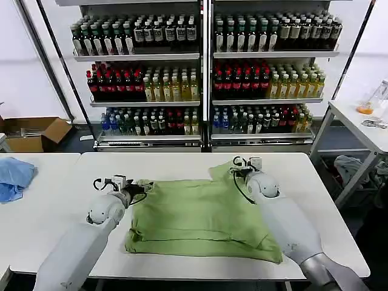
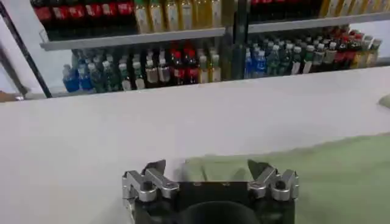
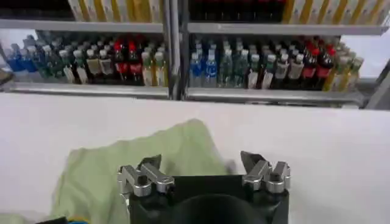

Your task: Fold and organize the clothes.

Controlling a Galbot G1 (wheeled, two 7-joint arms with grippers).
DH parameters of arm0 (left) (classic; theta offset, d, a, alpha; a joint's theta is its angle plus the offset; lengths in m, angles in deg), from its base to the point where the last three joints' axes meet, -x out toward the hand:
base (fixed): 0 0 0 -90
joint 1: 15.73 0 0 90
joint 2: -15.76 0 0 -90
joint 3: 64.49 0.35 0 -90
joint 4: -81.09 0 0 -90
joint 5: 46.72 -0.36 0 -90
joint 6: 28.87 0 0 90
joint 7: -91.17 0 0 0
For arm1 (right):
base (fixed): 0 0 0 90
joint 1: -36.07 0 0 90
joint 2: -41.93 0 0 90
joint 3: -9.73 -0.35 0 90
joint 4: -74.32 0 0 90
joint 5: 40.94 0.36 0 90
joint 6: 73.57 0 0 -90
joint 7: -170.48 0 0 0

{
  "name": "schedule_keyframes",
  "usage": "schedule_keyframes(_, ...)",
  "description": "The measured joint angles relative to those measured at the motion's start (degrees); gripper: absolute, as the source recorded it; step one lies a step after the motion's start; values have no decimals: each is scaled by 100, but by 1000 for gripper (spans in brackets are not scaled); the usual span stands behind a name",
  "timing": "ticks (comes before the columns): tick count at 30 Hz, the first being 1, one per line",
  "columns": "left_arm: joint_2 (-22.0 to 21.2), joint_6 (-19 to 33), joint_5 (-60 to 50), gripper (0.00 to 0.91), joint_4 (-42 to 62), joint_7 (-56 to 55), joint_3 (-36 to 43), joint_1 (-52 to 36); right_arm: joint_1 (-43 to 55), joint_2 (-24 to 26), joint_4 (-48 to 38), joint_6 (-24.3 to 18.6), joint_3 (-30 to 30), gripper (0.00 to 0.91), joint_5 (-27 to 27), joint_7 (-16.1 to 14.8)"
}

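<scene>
Both grippers — left [image 2: 210, 172], right [image 3: 203, 164] — gape open above the shirt [image 1: 203, 218], print hidden.

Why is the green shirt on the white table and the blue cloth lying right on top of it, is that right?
Not quite. The green shirt is on the white table, but the blue cloth isn't on top of it. The head view shows it apart, on the neighbouring table to the robot's left.
</scene>
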Motion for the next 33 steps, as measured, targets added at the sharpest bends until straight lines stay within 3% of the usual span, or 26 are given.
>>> schedule_keyframes(2,-15,-2,49,30,39,11,7,-20,49,-43,-118,-1,4,564,-22,-39)
schedule_keyframes(3,-27,-2,74,30,57,16,10,-31,64,-62,-171,-1,3,71,-28,-65)
schedule_keyframes(4,-40,-2,95,30,77,23,13,-38,68,-73,-210,1,3,0,-29,-89)
schedule_keyframes(16,-44,-5,302,20,99,90,-20,13,38,-68,-355,7,45,0,32,-265)
schedule_keyframes(33,55,149,683,20,-141,163,-283,269,-354,154,281,-300,-41,0,132,-165)
